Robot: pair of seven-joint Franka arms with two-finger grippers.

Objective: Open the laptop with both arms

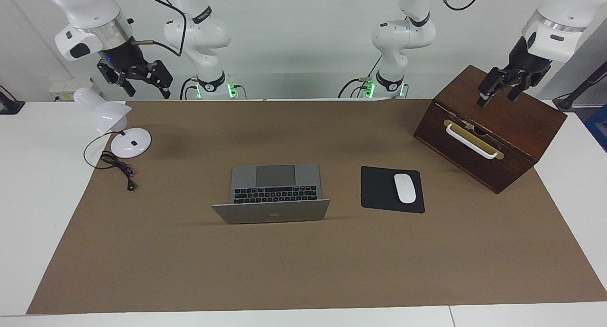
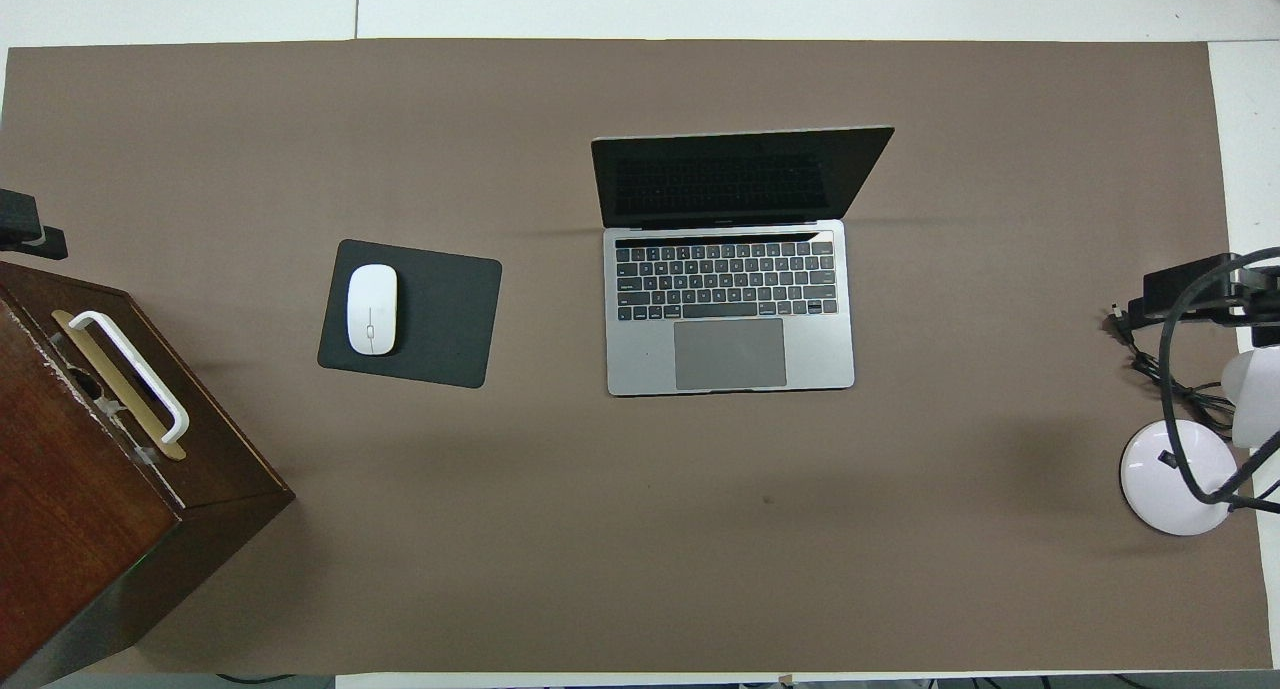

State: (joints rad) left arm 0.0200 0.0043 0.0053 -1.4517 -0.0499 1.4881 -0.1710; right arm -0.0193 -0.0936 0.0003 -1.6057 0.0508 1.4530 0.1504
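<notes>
- The laptop (image 1: 271, 194) stands already open at the middle of the brown-covered worktop (image 1: 303, 270), its keyboard and trackpad facing the robots and its dark screen raised a little past upright; the lid's logo side shows in the facing view.
- The left end effector (image 1: 502, 87) hangs over the wooden box (image 1: 493, 127) at the left arm's end of the worktop, holding nothing; its fingers are spread wide.
- The right end effector (image 1: 135, 78) hangs near the white desk lamp (image 1: 114, 127) at the right arm's end, fingers spread wide and empty. Both arms appear to be waiting, well apart from the laptop.
- A white mouse (image 1: 405, 188) lies on a black mouse pad (image 1: 379, 189) beside the laptop, toward the left arm's end.
- Judged from its look, the laptop is a thin, stiff metal shell, smooth and likely slippery to small fingers, with a hinge that probably resists. The base seems light enough to lift or slide if the lid alone is pulled.
- The sensible holds would be one end effector pressing the palm rest beside the trackpad, the other at the lid's free edge; the glass screen is the fragile part and best left untouched.
- By the look of things the task is done.
</notes>
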